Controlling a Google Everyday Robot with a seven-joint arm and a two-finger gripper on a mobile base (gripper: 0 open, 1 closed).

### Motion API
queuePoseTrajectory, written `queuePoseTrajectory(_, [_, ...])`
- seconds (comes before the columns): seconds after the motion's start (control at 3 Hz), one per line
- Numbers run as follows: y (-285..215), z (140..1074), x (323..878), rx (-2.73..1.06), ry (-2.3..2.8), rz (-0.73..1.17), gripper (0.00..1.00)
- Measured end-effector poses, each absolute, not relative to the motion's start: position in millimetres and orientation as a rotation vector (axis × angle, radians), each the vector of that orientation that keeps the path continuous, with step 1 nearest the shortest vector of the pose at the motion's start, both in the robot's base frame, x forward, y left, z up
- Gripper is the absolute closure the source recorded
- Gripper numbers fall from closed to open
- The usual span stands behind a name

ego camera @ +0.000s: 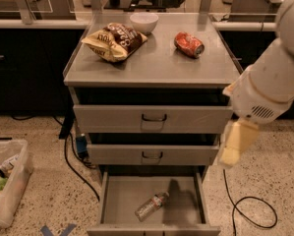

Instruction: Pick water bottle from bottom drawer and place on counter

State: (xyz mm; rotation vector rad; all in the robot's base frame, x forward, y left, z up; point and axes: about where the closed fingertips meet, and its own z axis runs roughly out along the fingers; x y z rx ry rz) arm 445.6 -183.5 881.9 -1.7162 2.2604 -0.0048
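The water bottle (152,206), clear with a pale cap, lies on its side on the floor of the open bottom drawer (118,196), near the middle front. The counter (159,63) is the grey metal top of the drawer cabinet. My white arm comes in from the right. Its cream-coloured gripper (236,144) hangs beside the cabinet's right edge at the height of the middle drawer. It is above and to the right of the bottle and touches nothing.
On the counter lie a chip bag (114,41), a white bowl (144,21) and a crushed red can (189,44). The two upper drawers (153,118) stand slightly open. A black cable (257,215) loops on the floor at right. A trash bin (6,183) stands at left.
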Motion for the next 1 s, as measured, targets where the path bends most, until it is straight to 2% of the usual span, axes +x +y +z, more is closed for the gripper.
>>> queuePoseTrajectory(0.33, [-169,798,447,-1.66,2.32,0.179,0.0])
queuePoseTrajectory(0.67, [-169,798,447,-1.66,2.32,0.179,0.0])
queuePoseTrajectory(1.0, [-168,779,456,-1.64,2.254,0.307,0.0])
